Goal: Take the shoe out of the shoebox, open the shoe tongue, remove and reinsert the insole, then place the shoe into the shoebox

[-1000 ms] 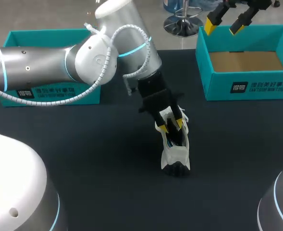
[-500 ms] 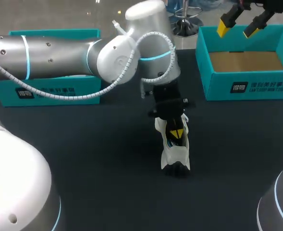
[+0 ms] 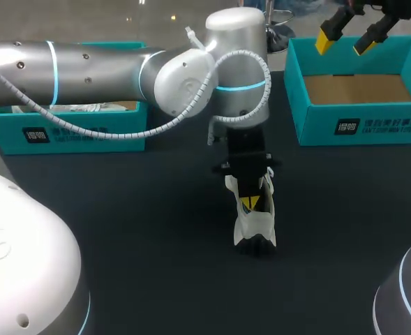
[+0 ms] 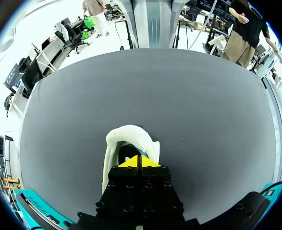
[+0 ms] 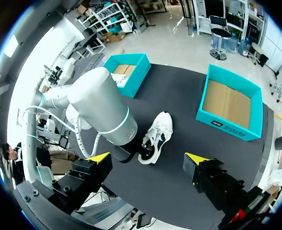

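Shoe [image 3: 251, 225], white, on matte black table [image 3: 135, 230]

You are in a robotics lab, at a test station: your silver left arm [image 3: 86, 70], looped with a white cable hose, hangs over a plain dark counter [image 3: 121, 230]. On it stand staged props: an open teal shoebox [image 3: 359, 125] at the right, a second teal box [image 3: 72, 134] at the left, one white shoe [image 3: 255, 225] between them, nearer you
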`<state>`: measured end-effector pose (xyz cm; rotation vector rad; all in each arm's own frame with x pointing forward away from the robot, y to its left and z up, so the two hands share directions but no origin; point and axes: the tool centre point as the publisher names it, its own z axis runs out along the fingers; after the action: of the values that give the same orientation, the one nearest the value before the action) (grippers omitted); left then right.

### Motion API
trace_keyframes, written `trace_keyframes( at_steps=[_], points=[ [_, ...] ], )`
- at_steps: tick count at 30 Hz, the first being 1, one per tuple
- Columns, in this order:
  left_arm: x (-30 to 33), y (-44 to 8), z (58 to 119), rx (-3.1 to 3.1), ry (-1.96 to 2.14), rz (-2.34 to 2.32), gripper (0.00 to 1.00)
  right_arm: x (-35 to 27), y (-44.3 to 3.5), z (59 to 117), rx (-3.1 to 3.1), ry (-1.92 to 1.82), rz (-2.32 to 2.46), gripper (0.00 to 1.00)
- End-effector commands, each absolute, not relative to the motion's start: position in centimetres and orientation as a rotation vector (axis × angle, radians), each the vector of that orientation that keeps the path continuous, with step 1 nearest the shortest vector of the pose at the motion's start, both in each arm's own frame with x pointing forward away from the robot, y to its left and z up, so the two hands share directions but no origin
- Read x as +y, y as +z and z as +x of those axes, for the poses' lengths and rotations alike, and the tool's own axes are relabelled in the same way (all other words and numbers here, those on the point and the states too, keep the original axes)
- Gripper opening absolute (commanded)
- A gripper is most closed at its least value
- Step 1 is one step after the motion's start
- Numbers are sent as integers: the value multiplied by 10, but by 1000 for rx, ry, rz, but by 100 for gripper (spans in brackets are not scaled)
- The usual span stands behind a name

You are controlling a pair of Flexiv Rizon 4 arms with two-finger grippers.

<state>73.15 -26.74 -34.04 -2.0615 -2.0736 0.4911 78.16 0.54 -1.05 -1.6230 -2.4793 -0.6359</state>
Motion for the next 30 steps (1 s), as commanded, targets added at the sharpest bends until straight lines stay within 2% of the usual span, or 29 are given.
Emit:
trace_keyframes(
  at_steps=[1,30],
  points=[
    [-265,-340,729,-2069,464,-2069,0,6,-11,783,-2478,-632,-1624,100],
    [-262,-344,732,-2077,428,-2041,0,6,-11,783,-2478,-632,-1624,100]
  ],
)
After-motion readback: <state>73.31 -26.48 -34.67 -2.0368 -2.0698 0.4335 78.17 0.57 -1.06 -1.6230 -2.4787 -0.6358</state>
